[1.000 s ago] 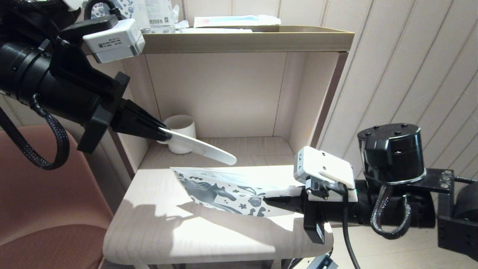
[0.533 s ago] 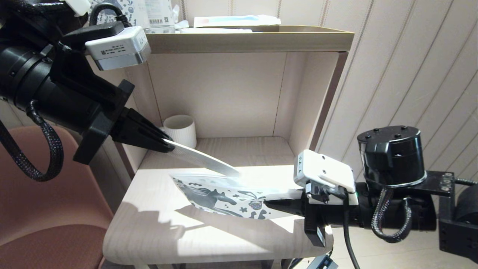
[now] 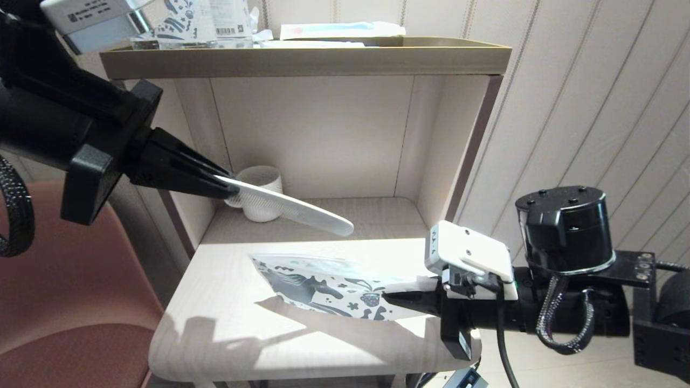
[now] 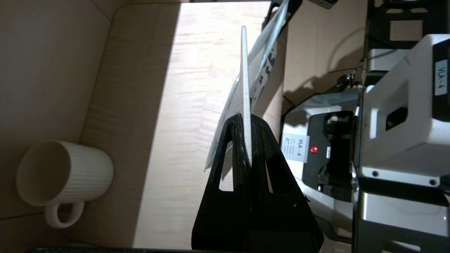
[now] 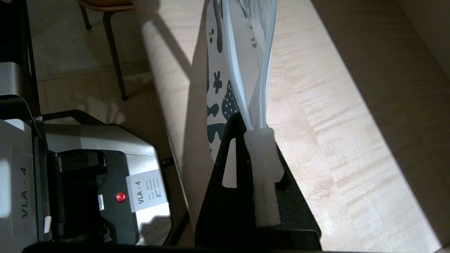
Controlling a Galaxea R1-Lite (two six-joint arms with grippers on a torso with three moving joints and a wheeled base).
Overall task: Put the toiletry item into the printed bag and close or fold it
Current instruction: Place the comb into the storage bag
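Left gripper (image 3: 229,188) fingers clamped on the toiletry item (image 3: 291,210), held above the printed bag (image 3: 323,285). Right gripper (image 3: 396,298) fingers pinching the bag's three o'clock end, over the surface (image 3: 226,334).

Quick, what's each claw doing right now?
Left claw: closed on the toiletry packet.
Right claw: closed on the printed bag.

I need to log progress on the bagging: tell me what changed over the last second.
The left gripper, shut on the slim off-white toiletry packet, dipped its rounded tip to the mouth of the horse-printed plastic zip pouch, then lifted it clear again. The right gripper stayed clamped on the pouch's slider end. The ribbed white mug did not move.
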